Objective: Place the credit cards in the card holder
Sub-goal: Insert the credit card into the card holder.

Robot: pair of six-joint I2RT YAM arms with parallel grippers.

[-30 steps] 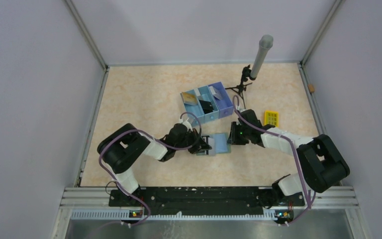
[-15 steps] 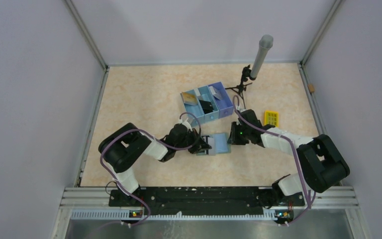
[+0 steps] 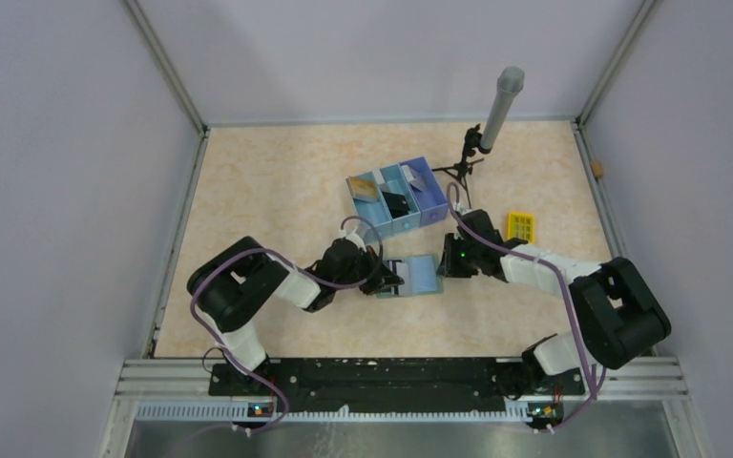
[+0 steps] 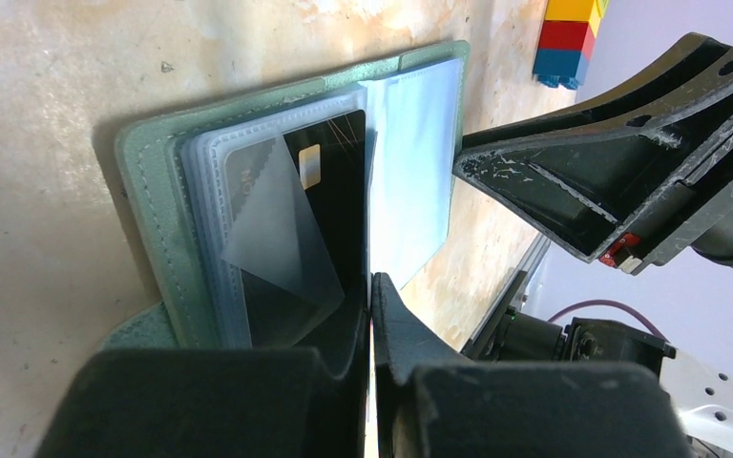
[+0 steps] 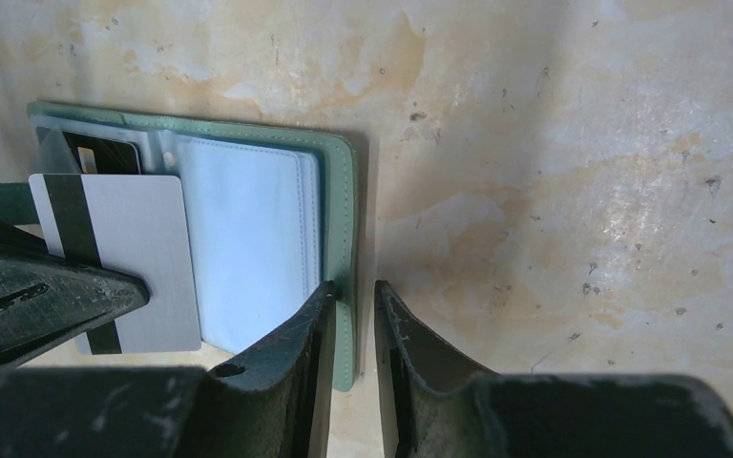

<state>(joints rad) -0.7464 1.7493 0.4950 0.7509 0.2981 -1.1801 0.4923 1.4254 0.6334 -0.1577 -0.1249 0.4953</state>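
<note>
Beige marbled table [image 3: 267, 181] inside plain grey-lilac walls [image 3: 57, 191], with two black-and-white arms meeting at the middle.

On the table I count one flat folding card holder [image 5: 248, 248], grey-green outside and light blue inside. It lies open near the centre, between the two grippers. There are two cards at it. One black card with a chip [image 4: 334, 191] sits in a clear sleeve on the left half. One white card with a black stripe [image 5: 143, 258] is pinched in the left gripper [image 4: 372, 286], above that half. The right gripper [image 5: 351, 296] is narrow, with the green right rim of the holder in its gap; whether it pinches the rim I cannot tell. Behind stand one blue tray with three compartments [image 3: 410, 225], one grey tube on a black tripod [image 3: 501, 110] and one yellow flat piece [image 3: 520, 226].
</note>
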